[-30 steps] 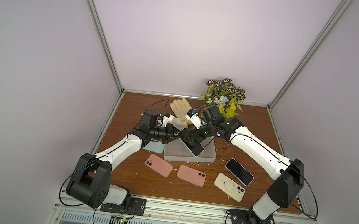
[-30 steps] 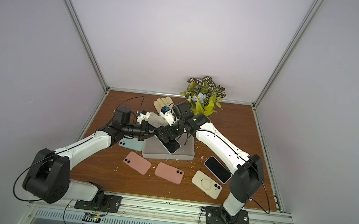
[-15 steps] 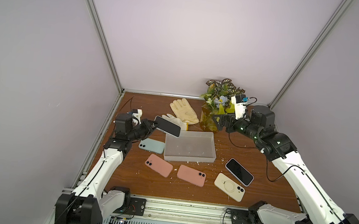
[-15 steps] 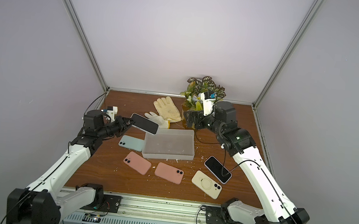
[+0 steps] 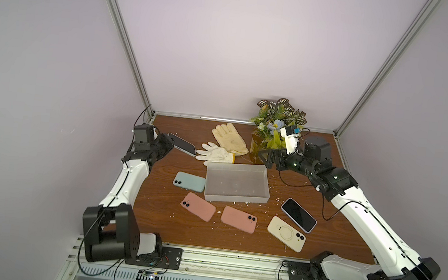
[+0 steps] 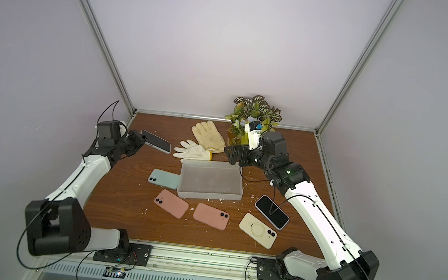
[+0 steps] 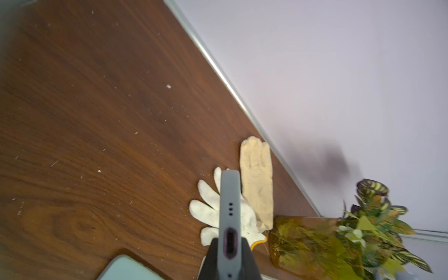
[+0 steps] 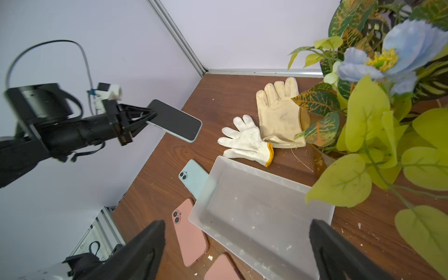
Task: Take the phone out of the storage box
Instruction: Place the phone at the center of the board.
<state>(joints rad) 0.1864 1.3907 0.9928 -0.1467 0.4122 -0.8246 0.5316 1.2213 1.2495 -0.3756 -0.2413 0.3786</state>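
Translucent matt plastic storage box (image 5: 237, 185), glossy wood-grain table (image 5: 167, 226), knitted cloth gloves (image 5: 217, 154)

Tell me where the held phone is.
In both top views the left gripper holds the phone above the far left of the table, beside the white glove.

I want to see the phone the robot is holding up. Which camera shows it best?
The right wrist view: the phone shows its dark screen up close, with the left claw pinching one end. In both top views the phone looks small. The left wrist view shows only its bottom edge with the charging port.
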